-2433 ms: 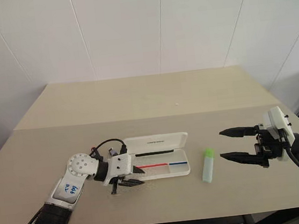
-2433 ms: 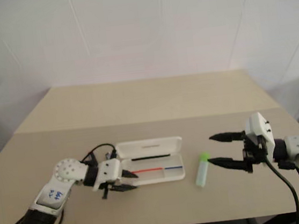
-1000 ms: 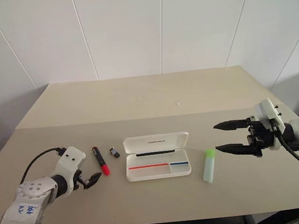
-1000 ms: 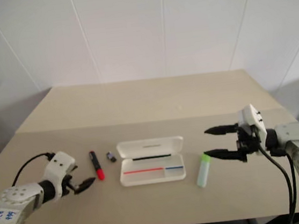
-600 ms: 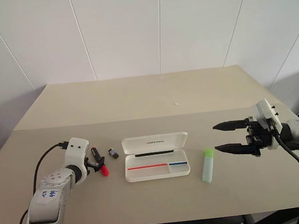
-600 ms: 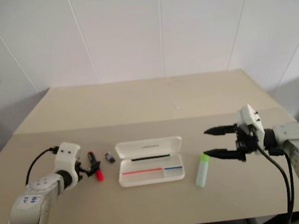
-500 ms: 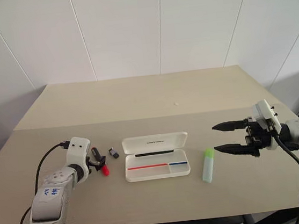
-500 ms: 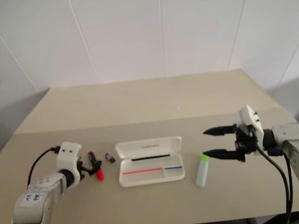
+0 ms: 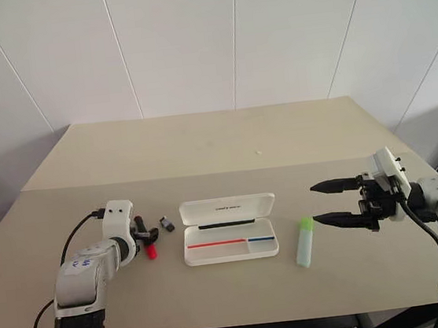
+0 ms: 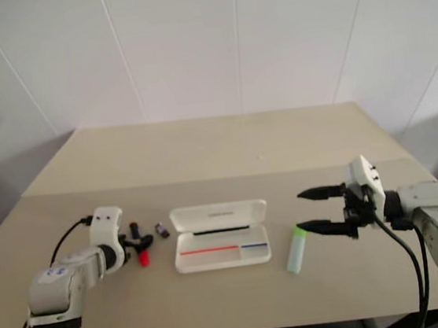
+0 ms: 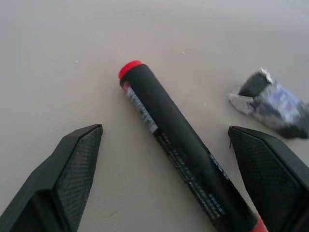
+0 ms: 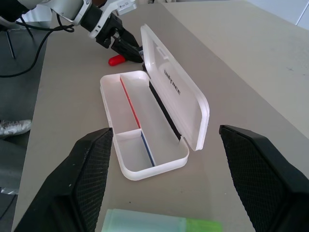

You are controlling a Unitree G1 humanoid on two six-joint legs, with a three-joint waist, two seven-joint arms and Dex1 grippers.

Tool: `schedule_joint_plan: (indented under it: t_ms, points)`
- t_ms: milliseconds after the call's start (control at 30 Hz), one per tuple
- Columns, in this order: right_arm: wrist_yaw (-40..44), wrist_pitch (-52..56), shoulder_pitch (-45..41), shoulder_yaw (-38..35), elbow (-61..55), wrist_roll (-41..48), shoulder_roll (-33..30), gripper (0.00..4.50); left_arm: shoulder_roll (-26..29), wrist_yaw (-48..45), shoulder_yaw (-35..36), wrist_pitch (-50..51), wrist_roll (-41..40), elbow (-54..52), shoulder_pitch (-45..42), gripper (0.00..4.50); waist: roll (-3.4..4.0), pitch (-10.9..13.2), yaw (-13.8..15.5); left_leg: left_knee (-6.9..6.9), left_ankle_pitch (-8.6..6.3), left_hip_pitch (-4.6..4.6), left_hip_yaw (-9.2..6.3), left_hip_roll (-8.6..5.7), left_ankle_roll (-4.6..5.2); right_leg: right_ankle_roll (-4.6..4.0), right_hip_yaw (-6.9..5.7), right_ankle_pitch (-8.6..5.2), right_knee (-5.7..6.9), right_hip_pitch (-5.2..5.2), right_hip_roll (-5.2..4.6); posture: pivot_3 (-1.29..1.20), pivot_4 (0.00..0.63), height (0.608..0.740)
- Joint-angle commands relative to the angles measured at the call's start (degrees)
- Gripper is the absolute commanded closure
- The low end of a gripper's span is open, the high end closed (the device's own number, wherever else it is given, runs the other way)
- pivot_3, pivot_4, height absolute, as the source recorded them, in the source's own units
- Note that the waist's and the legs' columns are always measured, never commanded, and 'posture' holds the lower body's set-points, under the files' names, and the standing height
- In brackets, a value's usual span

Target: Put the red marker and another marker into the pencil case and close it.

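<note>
left tool (image 11: 164, 159): wide open, straddling red marker (image 11: 183, 150) for pickup, nothing gripped
right tool (image 9: 328, 202): wide open, empty, near green marker (image 9: 305, 241)
case (image 9: 229, 232): lid up, ready

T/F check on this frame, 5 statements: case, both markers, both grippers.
1. The flat white hard-shell pencil case lies open. True.
2. The short marker with black barrel and red cap is inside the case. False: it lies on the table left of it.
3. The left gripper is open astride that marker. True.
4. The right gripper holds the mint marker with lime-green cap. False: open, holding nothing; that marker lies on the table.
5. A small dark grey block lies between red marker and case. True.
</note>
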Motion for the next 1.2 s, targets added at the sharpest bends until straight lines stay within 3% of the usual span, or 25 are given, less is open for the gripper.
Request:
schedule_joint_plan:
  t_ms: [33,367,600,667,733,867,1000,1200]
  points:
    - [-0.55,-0.75,0.04,-1.12,-1.66,0.24,0.1,0.0,-1.45,2.69,2.26,3.28,0.67,2.98,-0.5,0.68,0.03,-0.02,-0.01,0.0,0.01,0.05,0.0,0.0,0.0,0.0,0.0,0.0,0.0,0.06,0.0,0.0,0.15,0.74]
    - [-0.98,-0.63,1.23,-1.72,-2.88,0.61,-0.04,0.0,-0.62,3.91,1.77,3.22,1.45,2.99,-1.22,3.85,0.03,-0.02,0.02,-0.06,0.0,0.15,0.0,0.0,-0.04,0.01,0.0,-0.01,-0.14,0.22,0.0,0.0,0.15,0.74]
    - [-0.78,-0.55,1.42,-2.38,-3.07,1.04,-0.41,0.0,2.0,3.63,1.0,0.23,2.15,5.59,-3.09,3.91,0.02,-0.01,-0.08,-0.05,-0.01,0.3,0.0,0.0,-0.05,0.0,0.0,-0.01,-0.16,0.38,0.01,0.0,0.15,0.74]
    - [-0.19,-0.59,1.79,-2.94,-2.95,1.37,-0.81,0.0,4.17,1.98,-0.28,-2.0,2.16,6.35,-3.81,3.91,0.01,0.0,-0.17,-0.06,0.0,0.53,0.01,0.01,-0.04,-0.11,0.0,-0.07,-0.28,0.64,0.03,0.0,0.15,0.74]
    - [0.18,-0.66,2.13,-3.55,-2.9,1.79,-0.89,0.0,6.59,0.1,-1.36,-4.26,1.99,7.88,-5.16,3.91,-0.05,0.03,-0.48,-0.06,0.01,0.61,0.01,0.05,-0.03,-0.73,0.01,-0.31,-0.52,0.78,0.06,0.0,0.15,0.74]
    - [0.5,-0.66,2.51,-4.69,-3.17,3.07,-0.49,0.0,10.52,-3.77,-3.14,-11.53,1.85,12.2,-8.73,3.91,-0.11,0.06,-0.6,-0.09,0.03,0.5,0.03,0.04,0.0,-0.69,0.03,-0.23,-0.71,0.79,0.04,0.0,0.15,0.74]
    - [-0.26,-0.59,3.42,-5.28,-3.16,2.98,-0.47,0.0,14.62,-14.07,-6.67,-24.99,1.01,16.97,-14.65,3.91,-0.11,0.07,-0.07,-0.32,-0.03,0.49,0.02,0.06,-0.03,0.0,-0.02,0.06,-0.75,0.7,0.03,0.0,0.15,0.74]
    - [-1.4,-2.29,2.79,-4.87,-2.9,2.04,0.29,0.0,17.65,-32.72,-13.29,-39.56,-0.89,20.35,-22.16,3.91,-0.1,0.07,0.15,-0.81,-0.15,0.4,0.02,0.06,-0.03,0.04,-0.06,-0.04,-0.92,0.51,-0.03,0.0,0.15,0.74]
